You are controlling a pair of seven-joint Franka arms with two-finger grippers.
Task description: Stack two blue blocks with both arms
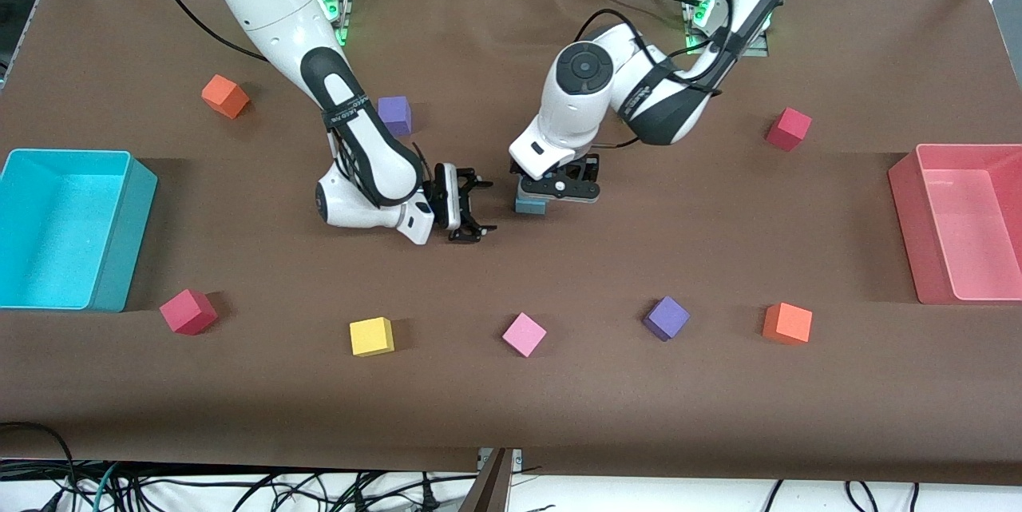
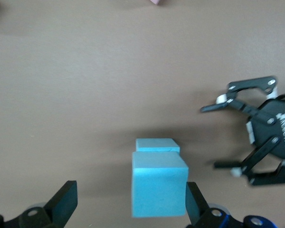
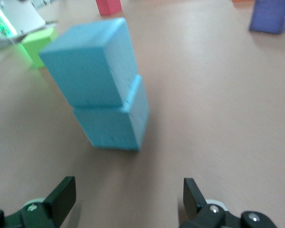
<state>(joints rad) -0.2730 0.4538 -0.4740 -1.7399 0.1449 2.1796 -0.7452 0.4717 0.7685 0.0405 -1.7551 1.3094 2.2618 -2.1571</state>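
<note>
A: Eyes on the middle of the surface (image 1: 511, 384): the upper blue block (image 3: 87, 61) sits on the lower blue block (image 3: 114, 121), a two-high stack, the top one a touch skewed against the one beneath.

B: And the left claw (image 1: 559, 188)?

A: Right over that stack, pointing down. In the left wrist view its fingers (image 2: 61, 206) stand spread to either side of the upper block, one finger close against the block's side, the other with a clear gap. Released, holding nothing.

B: The right claw (image 1: 471, 208)?

A: Low over the surface just beside the stack, toward the right arm's end, lying sideways and facing the blocks. Fingers wide apart, empty; nothing between them but bare brown surface in its own wrist view.

B: Around them?

A: A row nearer the front camera: crimson cube (image 1: 188, 311), yellow cube (image 1: 372, 336), pink cube (image 1: 524, 334), purple cube (image 1: 666, 317), orange cube (image 1: 787, 323). Farther from the camera, a second orange cube (image 1: 224, 96), a second purple cube (image 1: 394, 115) and a red cube (image 1: 789, 128). The cyan bin (image 1: 120, 256) sits at the right arm's end, the pink bin (image 1: 918, 248) at the left arm's end.
</note>
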